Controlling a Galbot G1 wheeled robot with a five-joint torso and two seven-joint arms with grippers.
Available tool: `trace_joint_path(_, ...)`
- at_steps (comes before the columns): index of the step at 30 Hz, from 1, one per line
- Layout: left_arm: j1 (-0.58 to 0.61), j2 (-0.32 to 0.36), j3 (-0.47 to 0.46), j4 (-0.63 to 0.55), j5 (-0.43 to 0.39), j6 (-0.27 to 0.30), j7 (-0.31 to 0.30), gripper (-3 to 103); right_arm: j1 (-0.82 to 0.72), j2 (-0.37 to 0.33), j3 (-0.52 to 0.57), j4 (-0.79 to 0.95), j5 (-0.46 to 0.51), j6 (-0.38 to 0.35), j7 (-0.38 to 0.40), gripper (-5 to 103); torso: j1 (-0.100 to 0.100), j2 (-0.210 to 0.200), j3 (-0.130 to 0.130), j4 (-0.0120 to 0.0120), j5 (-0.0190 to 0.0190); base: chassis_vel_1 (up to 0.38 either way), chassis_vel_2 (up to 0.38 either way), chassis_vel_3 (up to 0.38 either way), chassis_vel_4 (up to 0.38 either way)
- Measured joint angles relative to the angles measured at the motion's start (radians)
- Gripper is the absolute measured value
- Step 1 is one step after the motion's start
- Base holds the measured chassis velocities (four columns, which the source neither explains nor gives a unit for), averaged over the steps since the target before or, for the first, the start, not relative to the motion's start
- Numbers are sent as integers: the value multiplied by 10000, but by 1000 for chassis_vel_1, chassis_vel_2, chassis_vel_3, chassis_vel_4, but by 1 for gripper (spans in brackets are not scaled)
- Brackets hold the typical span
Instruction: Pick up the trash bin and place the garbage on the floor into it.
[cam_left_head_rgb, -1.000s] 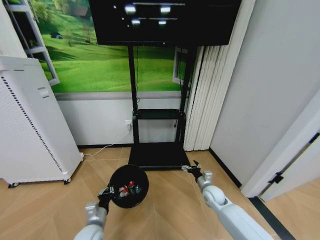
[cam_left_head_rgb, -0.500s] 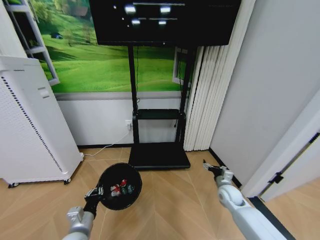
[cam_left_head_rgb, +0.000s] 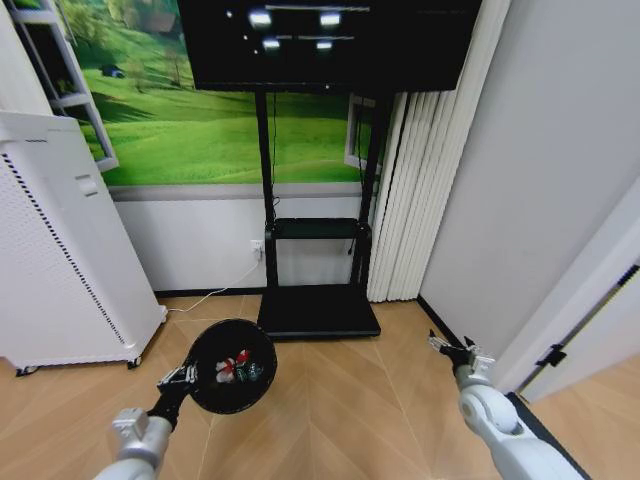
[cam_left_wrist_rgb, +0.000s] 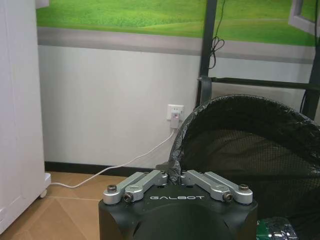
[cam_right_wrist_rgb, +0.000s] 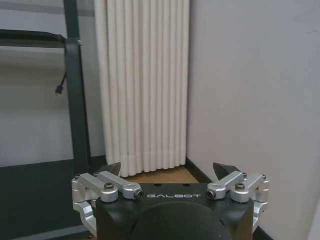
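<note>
Black mesh trash bin (cam_left_wrist_rgb: 250, 145) w/ plastic liner; wood floor (cam_left_head_rgb: 340, 400)

you see the trash bin (cam_left_head_rgb: 231, 367) black all over, its inner wall a fine dark mesh lined with a crinkled black bag. inside it the garbage (cam_left_head_rgb: 238, 364) shows red and white, with a touch of green beside it. the floor (cam_left_head_rgb: 340, 400) is light tan wood laid in a chevron pattern. your left gripper (cam_left_wrist_rgb: 171, 176) has silver metal links on a black body lettered in white, and your right gripper (cam_right_wrist_rgb: 170, 172) matches, with black fingertips. the tall appliance (cam_left_head_rgb: 60, 250) is white, dotted with tiny perforations. the wall picture (cam_left_head_rgb: 200, 130) is bright green meadow. the pleated curtain (cam_right_wrist_rgb: 142, 85) is off-white.
</note>
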Motion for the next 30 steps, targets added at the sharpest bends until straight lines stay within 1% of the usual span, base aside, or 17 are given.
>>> trace_joint_path(3,249,-180,-200,-99,39,-64,29,3,122,-46,-166,40,64,3,-313,100,0,0,0,0,1,0,0,0,0)
trace_joint_path(6,357,-250,-282,-132,58,-102,44,3,205,-49,-229,45,84,50,-413,100,0,0,0,1,0,0,0,0,0)
trace_joint_path(8,500,-376,-399,-151,90,-153,108,3,367,-47,-329,51,139,207,-517,100,0,0,0,1,1,0,0,0,0)
trace_joint_path(15,491,-596,-340,-184,219,-185,112,3,557,0,-372,18,238,355,-655,100,0,0,0,-3,0,0,0,0,0)
trace_joint_path(30,337,-699,-211,-15,314,-186,53,3,547,84,-302,13,253,393,-694,100,0,0,0,-2,1,0,0,0,0)
